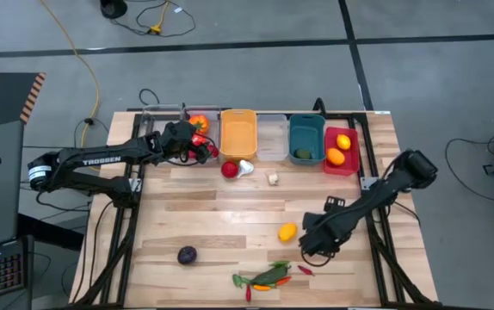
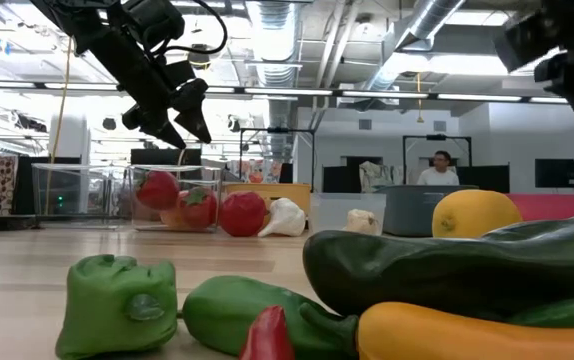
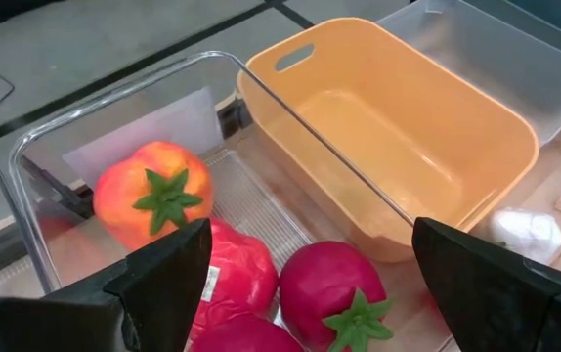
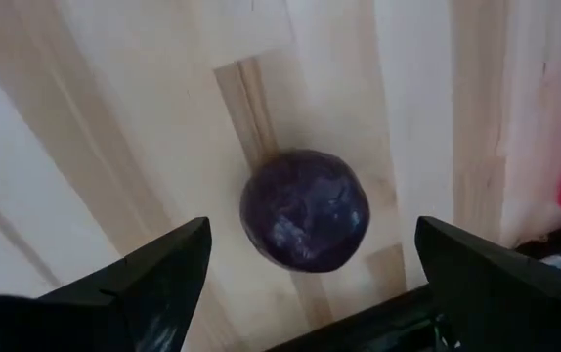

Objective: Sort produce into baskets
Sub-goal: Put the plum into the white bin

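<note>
Grey floor (image 1: pixel 230 52), ceiling ducts (image 2: pixel 437 15), striplights.

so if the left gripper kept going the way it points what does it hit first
Most likely the red tomatoes in the clear basket; the open left gripper points down into it, though depth is unclear.

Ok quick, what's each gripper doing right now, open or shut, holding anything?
Left gripper: open, empty, above the clear plastic bin of red toy tomatoes.
Right gripper: open, empty, with a dark purple toy ball ahead of it.
</note>
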